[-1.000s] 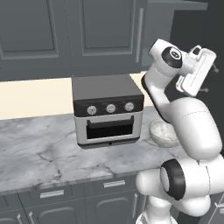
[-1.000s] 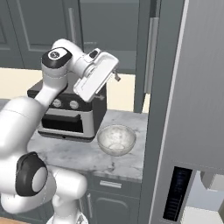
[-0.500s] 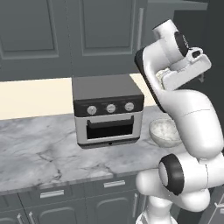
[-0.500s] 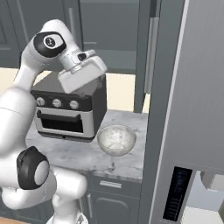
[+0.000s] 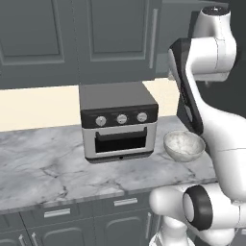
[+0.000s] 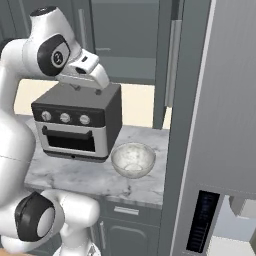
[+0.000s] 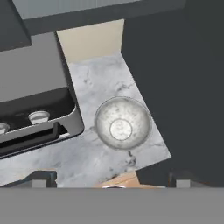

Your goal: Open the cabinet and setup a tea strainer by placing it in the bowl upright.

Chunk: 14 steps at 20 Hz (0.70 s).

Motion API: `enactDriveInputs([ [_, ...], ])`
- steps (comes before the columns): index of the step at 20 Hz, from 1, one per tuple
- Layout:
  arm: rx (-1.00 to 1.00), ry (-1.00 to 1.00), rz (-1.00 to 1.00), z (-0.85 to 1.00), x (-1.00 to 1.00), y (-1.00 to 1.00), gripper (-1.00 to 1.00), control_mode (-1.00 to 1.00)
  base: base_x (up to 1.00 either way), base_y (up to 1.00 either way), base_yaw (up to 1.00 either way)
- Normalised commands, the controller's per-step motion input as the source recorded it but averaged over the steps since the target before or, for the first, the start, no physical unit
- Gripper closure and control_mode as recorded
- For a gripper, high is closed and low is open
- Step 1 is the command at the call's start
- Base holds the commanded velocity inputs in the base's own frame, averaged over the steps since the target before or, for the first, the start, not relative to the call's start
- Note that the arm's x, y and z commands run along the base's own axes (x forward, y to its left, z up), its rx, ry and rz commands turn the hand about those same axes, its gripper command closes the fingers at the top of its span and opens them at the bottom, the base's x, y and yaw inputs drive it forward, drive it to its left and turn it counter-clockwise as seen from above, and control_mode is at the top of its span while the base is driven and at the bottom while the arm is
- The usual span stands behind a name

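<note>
Marble-grey bench (image 5: 43, 168) runs along the wall, and on it, left of the middle, sits a dark toaster oven (image 5: 117, 120) with three silver knobs above its glass door. Just to the right of the oven, near it but not touching, the bowl (image 5: 183, 145) stands upright on the bench; looking straight down into it from the hand view, the bowl (image 7: 123, 123) is pale and marbled with nothing inside. Above the oven hangs the cabinet (image 5: 113, 33), dark grey with a recessed panel, its long silver bar handle (image 5: 153, 31) running down the door's right edge; the door is shut. Below the bench are low dark drawers with short handles (image 5: 56, 213).

Further right, the white arm rises high above the bowl, and the hand (image 6: 95, 80) is up to the right of the oven, pointing downward toward the bench. Its fingers stand spread as wide as they go, with nothing between them. At the far right a tall grey panel (image 6: 220, 100) stands beside the bench end.
</note>
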Motion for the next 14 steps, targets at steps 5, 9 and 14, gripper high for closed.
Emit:
enactDriveInputs([
  [5, 0.0, -0.48, 0.2, 0.46, 0.33, 0.18, -1.0, -1.0, 0.0, 0.0, 0.0],
  [9, 0.0, -0.37, 0.35, 0.69, 0.23, 0.28, -1.0, -1.0, 0.0, 0.0, 0.0],
  [14, -0.05, -0.32, 0.18, 0.48, 0.15, 0.43, -1.0, -1.0, 0.0, 0.0, 0.0],
])
